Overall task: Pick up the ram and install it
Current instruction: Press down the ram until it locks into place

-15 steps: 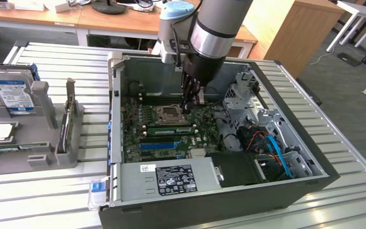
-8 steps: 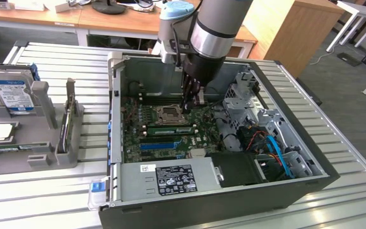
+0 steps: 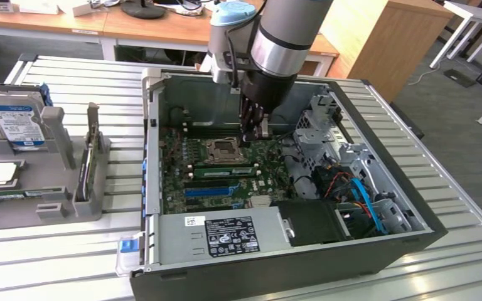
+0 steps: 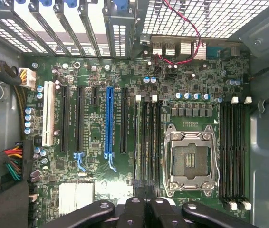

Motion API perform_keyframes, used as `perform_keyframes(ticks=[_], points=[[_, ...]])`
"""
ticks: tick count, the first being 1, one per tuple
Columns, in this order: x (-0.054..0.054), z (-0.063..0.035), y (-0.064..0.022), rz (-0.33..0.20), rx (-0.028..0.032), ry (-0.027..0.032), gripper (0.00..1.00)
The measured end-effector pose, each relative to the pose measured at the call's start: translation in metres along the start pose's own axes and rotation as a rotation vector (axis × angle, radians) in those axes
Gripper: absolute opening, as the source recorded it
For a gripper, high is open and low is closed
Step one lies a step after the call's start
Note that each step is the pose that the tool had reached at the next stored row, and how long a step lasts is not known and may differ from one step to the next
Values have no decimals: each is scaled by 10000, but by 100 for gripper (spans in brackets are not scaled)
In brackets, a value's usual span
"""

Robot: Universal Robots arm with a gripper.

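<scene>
My gripper (image 3: 255, 134) reaches down into the open computer case (image 3: 408, 219) and hangs over the motherboard (image 3: 262, 182), just beside the CPU socket (image 3: 224, 151). Its black fingers (image 4: 133, 209) are pressed together with nothing between them. The ram (image 3: 221, 169), a long green stick, sits seated along the memory slots in front of the socket, a little below the fingertips. In the wrist view those dark memory slots (image 4: 147, 142) run straight out from my gripper (image 4: 146, 202), next to the CPU socket (image 4: 191, 161).
A blue slot (image 4: 109, 121) and a white slot (image 4: 49, 114) lie further along the board. Cables (image 3: 354, 188) and the power supply (image 3: 241, 235) crowd the case's near side. A grey fixture (image 3: 57, 182) on the exterior view's left holds a blue-labelled hard drive (image 3: 15, 122).
</scene>
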State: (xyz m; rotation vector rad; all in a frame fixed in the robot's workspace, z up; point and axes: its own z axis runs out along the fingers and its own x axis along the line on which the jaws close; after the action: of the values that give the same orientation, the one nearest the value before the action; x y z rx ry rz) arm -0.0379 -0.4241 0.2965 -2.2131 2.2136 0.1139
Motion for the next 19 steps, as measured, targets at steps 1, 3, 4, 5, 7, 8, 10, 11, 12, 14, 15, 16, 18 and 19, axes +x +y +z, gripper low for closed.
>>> perform_keyframes(ticks=[1, 3, 4, 5, 7, 8, 10, 11, 12, 14, 15, 16, 18, 19], points=[[0, 0, 0, 0, 0, 1, 11], [0, 0, -2, -1, 0, 1, 11], [1, -1, -7, -2, -1, 1, 11], [0, -2, -17, -2, -1, 2, 11], [0, -3, -46, 1, -1, 1, 11], [0, -3, -65, 1, 0, 1, 11], [0, -6, -113, 0, 0, 1, 11], [0, -7, -142, -1, 0, 1, 11], [0, -8, -173, -1, 0, 1, 11], [0, -11, -232, 0, 0, 1, 11], [0, -12, -259, -1, 0, 0, 11], [0, -13, -286, -1, 0, 0, 11], [0, -15, -339, 1, 0, -1, 11], [-1, -16, -366, 0, 1, -1, 11]])
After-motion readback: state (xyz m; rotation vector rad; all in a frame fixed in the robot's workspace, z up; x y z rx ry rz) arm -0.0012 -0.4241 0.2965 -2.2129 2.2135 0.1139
